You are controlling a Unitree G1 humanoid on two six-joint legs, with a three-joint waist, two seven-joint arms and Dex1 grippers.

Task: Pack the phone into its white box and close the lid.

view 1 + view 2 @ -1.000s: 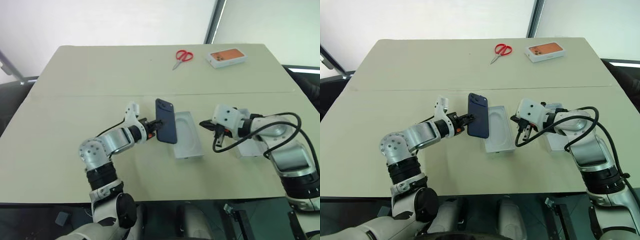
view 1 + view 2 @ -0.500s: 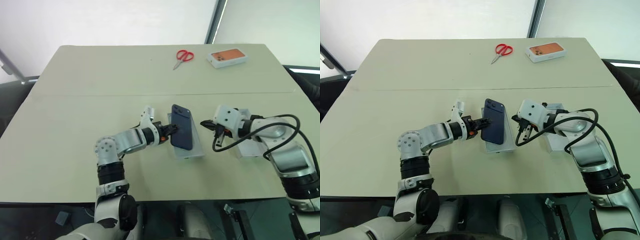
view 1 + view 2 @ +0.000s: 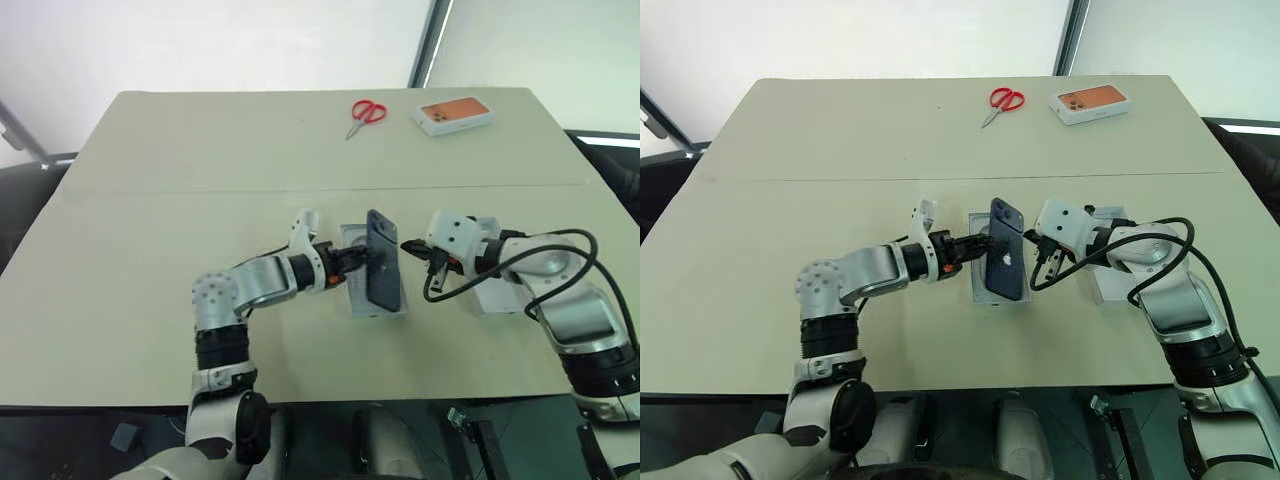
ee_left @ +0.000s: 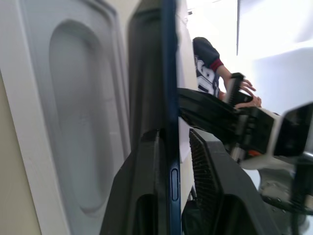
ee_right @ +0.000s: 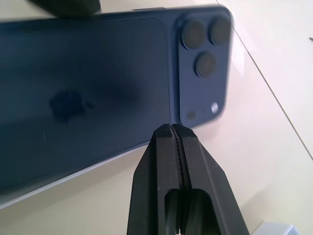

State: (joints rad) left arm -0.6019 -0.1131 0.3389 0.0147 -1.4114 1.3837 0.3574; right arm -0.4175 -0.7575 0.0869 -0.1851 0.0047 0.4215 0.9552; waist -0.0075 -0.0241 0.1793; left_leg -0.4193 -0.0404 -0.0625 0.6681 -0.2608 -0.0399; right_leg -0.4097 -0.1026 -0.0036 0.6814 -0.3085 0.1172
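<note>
My left gripper point(image 3: 362, 257) is part open around the dark navy phone point(image 3: 383, 275) and holds it steeply tilted on edge, with its back and camera cluster point(image 5: 203, 44) turned toward my right gripper. Under the phone lies a white tray-like piece with an oval recess point(image 4: 73, 122). My right gripper point(image 3: 405, 246) is shut and empty, its tip right next to the phone's back. Another white cardboard piece point(image 3: 492, 298) lies partly under my right forearm. I cannot tell whether that piece is the white box or the lid.
Red scissors point(image 3: 367, 112) and a white box with an orange phone picture point(image 3: 455, 115) lie at the table's far edge. In the left wrist view, a person point(image 4: 208, 68) sits in the background beyond my right arm.
My left gripper has carried the phone rightward, from beside the recessed white piece to over it, close to the right gripper. The phone has turned more edge-on. The right arm has stayed still.
</note>
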